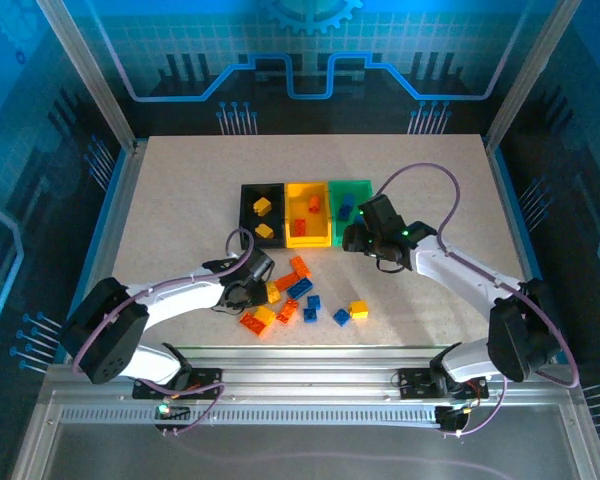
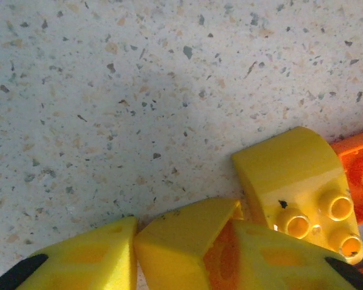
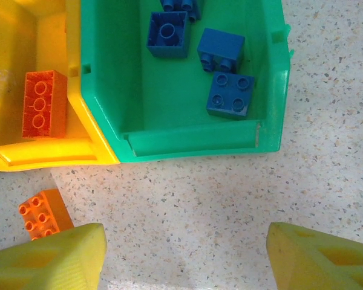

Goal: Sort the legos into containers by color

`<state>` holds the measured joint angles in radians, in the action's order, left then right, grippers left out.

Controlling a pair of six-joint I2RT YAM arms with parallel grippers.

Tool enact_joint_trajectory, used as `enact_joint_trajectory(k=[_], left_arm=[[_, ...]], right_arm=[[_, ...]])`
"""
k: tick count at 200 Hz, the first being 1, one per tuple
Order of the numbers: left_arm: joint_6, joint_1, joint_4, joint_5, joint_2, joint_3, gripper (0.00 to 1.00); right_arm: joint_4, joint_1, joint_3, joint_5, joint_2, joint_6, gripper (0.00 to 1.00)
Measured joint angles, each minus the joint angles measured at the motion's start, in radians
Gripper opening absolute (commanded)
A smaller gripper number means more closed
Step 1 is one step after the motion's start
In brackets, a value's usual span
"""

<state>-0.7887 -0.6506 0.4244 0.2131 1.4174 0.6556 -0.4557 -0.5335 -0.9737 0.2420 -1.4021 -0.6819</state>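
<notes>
Left wrist view puts the left end effector (image 2: pixel 183 251) low over the desk (image 2: pixel 139 90). Its two fingers are closing on a yellow brick (image 2: pixel 175 226), by its sides so that it can be lifted straight out of the pile. A second yellow brick (image 2: pixel 299 187) lies just beside it, touching or almost touching one finger, with an orange brick (image 2: pixel 360 175) behind, so both may be dragged when the arm rises. In the top external view the black bin (image 1: pixel 246 225) holds yellow legos (image 1: pixel 263 206), so I judge the piece being gripped belongs there; the way to it looks free. The right end effector (image 3: pixel 184 254) hangs with fingers wide apart and nothing between them, above bare desk just in front of the green bin (image 3: pixel 187 145), which holds blue legos (image 3: pixel 230 93). The yellow bin (image 3: pixel 48 154) beside it holds an orange lego (image 3: pixel 43 103). Several loose legos (image 1: pixel 298 295) of all three colours lie between the arms, so sorting is perhaps half done.
</notes>
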Motion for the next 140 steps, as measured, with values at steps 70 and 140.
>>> enact_joint_trajectory(k=[70,140], left_arm=[[-0.002,0.004,0.057,0.048,-0.038,0.018,0.28],[0.039,0.101,0.131,0.111,-0.055,0.32,0.27]], right_arm=[[0.013,0.016,0.03,-0.015,0.037,-0.011,0.72],[0.023,0.026,0.053,-0.034,0.052,-0.026,0.72]])
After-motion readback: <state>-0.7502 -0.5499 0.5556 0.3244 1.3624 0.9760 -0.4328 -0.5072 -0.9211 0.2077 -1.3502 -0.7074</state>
